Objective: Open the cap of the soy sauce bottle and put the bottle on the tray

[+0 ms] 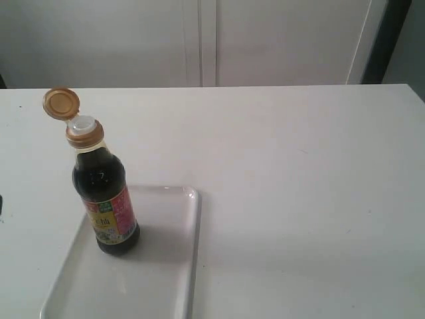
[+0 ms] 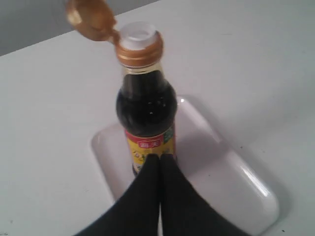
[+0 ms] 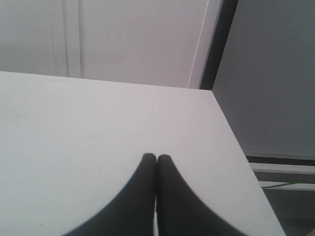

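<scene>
The soy sauce bottle [image 1: 105, 193] [image 2: 146, 118] stands upright on the white tray [image 1: 166, 266] [image 2: 236, 182], near its far left corner in the exterior view. Its golden-brown cap [image 1: 61, 103] [image 2: 90, 18] is flipped open and hangs back on its hinge, baring the white spout [image 1: 84, 123] [image 2: 138, 34]. My left gripper [image 2: 160, 156] is shut with nothing in it, its tips in front of the bottle's label and apart from the bottle. My right gripper [image 3: 156, 157] is shut and empty over bare table. Only the dark tip of my left gripper shows in the exterior view, at the left edge.
The white table [image 1: 299, 173] stretches to the right of the tray. Its far right corner lies well ahead of my right gripper, with a grey drop beyond. White cabinet doors [image 1: 212, 40] stand behind the table.
</scene>
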You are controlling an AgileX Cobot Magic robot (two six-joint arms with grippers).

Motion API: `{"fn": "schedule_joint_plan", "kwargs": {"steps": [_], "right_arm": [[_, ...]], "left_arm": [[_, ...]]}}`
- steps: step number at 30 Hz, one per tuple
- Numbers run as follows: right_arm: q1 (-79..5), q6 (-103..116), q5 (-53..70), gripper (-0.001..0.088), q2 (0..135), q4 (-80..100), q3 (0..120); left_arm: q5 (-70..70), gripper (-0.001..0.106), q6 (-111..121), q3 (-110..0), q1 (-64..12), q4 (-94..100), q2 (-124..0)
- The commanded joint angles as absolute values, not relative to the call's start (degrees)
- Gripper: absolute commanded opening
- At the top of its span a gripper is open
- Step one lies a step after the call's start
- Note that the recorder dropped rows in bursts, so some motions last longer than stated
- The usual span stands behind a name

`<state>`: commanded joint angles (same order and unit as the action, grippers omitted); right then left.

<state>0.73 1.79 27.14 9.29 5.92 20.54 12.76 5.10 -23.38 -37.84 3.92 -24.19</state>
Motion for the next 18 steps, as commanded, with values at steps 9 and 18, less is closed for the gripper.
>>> {"fn": "schedule_joint_plan", "kwargs": {"steps": [9,18], "right_arm": [[0.7,1.8,27.1,0.0000,9.3,5.9,20.5],[0.7,1.8,27.1,0.0000,9.3,5.9,20.5]], "left_arm": [[7.2,0.000,2.3,-17.2,-32.5,-0.9,-22.7],[7.5,0.000,2.5,-12.1,-24.9,-1.5,-13.2]]}}
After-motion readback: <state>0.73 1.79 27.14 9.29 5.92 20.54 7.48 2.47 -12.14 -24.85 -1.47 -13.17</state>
